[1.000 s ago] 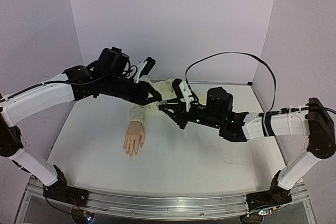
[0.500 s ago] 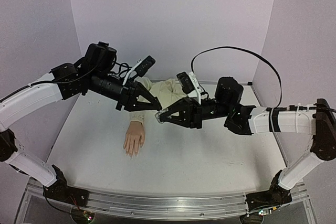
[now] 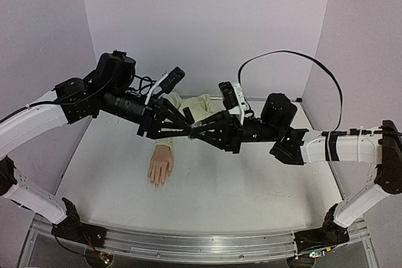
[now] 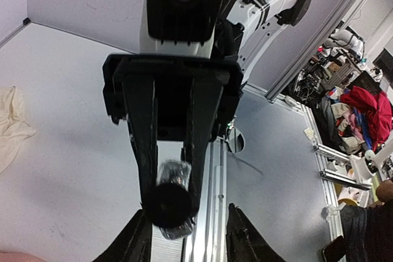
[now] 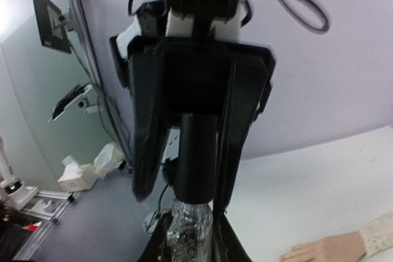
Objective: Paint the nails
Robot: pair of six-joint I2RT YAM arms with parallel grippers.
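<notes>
Both grippers sit closer in now, tip to tip over the sleeve (image 3: 204, 106). Right gripper (image 5: 191, 243) pinches the bottle (image 5: 193, 228); left gripper (image 4: 189, 240) fingers spread round its black cap (image 4: 169, 204). Nails (image 3: 157, 181) too small to resolve, on pale mannequin hand (image 3: 161, 166) lying flat, fingers together, well apart from table (image 3: 251, 186) edges.

No legible text, label, brand or number on anything in view.

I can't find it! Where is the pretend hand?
In the top view, the mannequin hand lies on the table left of centre, its cream sleeve behind it.
</notes>
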